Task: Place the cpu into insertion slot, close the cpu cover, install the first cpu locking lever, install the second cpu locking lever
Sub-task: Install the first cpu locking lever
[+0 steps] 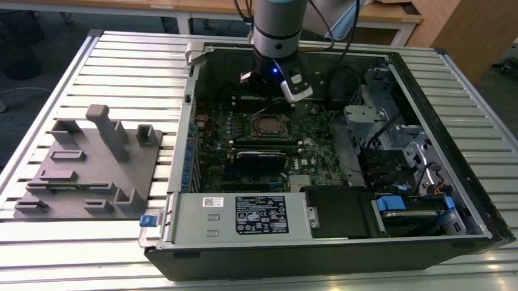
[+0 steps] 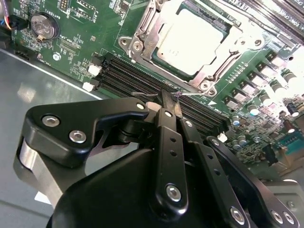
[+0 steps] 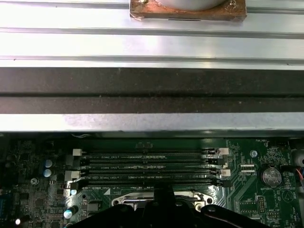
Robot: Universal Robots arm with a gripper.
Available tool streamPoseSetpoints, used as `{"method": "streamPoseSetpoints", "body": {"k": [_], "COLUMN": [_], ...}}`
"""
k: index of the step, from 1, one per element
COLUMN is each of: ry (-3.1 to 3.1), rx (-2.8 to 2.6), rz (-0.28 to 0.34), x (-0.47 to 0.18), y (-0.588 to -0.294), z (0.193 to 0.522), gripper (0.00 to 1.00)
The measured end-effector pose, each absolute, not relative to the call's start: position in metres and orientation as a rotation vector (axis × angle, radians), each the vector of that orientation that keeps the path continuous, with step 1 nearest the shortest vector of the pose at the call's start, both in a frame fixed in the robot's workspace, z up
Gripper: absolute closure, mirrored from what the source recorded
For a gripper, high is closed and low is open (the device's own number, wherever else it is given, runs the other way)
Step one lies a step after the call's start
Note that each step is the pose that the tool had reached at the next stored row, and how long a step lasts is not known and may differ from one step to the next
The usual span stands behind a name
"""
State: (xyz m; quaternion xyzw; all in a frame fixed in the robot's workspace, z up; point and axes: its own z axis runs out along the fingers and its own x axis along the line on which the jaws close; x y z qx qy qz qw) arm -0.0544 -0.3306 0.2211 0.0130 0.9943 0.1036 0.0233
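Sitting socketed, the cpu (image 2: 190,39) lies just beyond the closed fingers (image 2: 166,108).

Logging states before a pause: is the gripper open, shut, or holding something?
Black gripper: shut, tips at the thin silvery wire lever; whether it grips it cannot be told.

Black gripper (image 2: 173,102); just beyond it black memory slots (image 2: 137,76), then pale silver cpu (image 2: 192,40), silvery cpu cover (image 2: 142,35), green motherboard (image 2: 85,19).

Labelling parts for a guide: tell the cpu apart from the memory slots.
The cpu is square; the memory slots are long and narrow. The cpu is pale silver; the memory slots are black. Both sit on the green board.
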Motion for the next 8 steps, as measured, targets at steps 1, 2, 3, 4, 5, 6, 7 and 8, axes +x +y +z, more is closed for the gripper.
{"method": "streamPoseSetpoints", "body": {"k": [1,2,3,4,5,6,7,8], "ry": [3.078,3.078,3.078,3.078,3.077,3.076,3.074,3.072], "rx": [0.04,0.04,0.04,0.04,0.042,0.047,0.054,0.062], "rz": [0.321,0.321,0.321,0.321,0.321,0.321,0.32,0.32], "x": [-0.0543,-0.0544,-0.0544,-0.0543,-0.0543,-0.0543,-0.0544,-0.0544], "y": [-0.3306,-0.3306,-0.3306,-0.3306,-0.3305,-0.3305,-0.3305,-0.3305], "z": [0.2211,0.2211,0.221,0.2209,0.2204,0.2197,0.2188,0.2178], "gripper": [0.9,0.9,0.9,0.9,0.9,0.9,0.9,0.9]}}
